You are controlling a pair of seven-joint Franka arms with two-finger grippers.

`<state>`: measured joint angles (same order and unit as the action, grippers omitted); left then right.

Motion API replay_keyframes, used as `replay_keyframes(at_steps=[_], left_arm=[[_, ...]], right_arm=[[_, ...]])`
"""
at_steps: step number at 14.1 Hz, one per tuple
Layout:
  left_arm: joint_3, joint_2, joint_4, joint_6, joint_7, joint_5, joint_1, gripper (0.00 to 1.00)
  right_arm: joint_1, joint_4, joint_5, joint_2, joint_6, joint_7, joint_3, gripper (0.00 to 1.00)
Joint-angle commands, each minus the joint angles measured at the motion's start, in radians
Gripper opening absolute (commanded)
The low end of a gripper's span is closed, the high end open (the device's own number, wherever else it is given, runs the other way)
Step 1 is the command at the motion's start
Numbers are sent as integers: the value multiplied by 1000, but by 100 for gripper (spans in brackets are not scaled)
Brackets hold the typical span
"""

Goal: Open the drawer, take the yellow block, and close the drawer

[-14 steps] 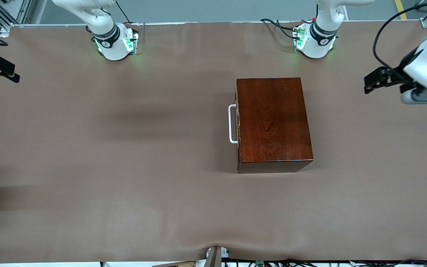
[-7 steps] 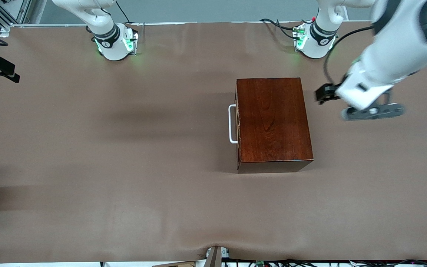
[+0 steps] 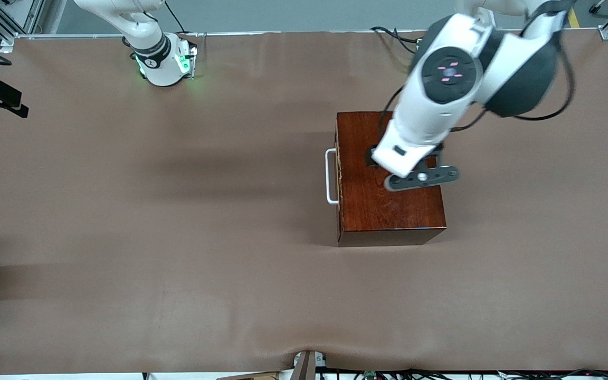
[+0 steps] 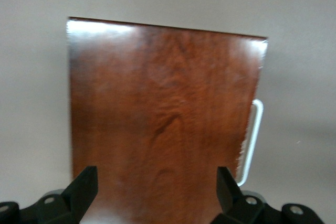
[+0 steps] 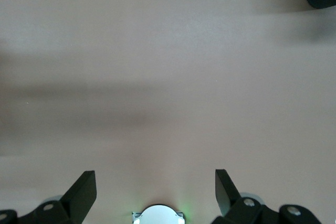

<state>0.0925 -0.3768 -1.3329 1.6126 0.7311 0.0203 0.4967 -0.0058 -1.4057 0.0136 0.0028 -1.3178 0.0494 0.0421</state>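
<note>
No readable text, label, brand, number or sign is shown on anything in these views.

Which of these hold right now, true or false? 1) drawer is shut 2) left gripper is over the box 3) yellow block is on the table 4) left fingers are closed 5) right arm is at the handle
1) True: the drawer sits flush in the wooden box.
2) True: the left gripper is above the box top.
3) False: no yellow block is visible anywhere.
4) False: the left fingers are spread wide.
5) False: the right gripper waits open over bare table; nothing touches the handle.
</note>
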Motion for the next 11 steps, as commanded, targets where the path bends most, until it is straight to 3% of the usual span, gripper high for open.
replay_keyframes(at_steps=[1,7,11], left_arm=[[-16,-68,40,87,134,10,69,100],[-66,-220,100,323,373,27,238,100],[-227,-299,103,378,383,53,417,100]], right_arm=[[-23,-6,-21,-12,5,6,-15,100],[-23,-6,-21,-12,5,6,-15,100],[-25,-4,-21,-12,5,6,-15,100]])
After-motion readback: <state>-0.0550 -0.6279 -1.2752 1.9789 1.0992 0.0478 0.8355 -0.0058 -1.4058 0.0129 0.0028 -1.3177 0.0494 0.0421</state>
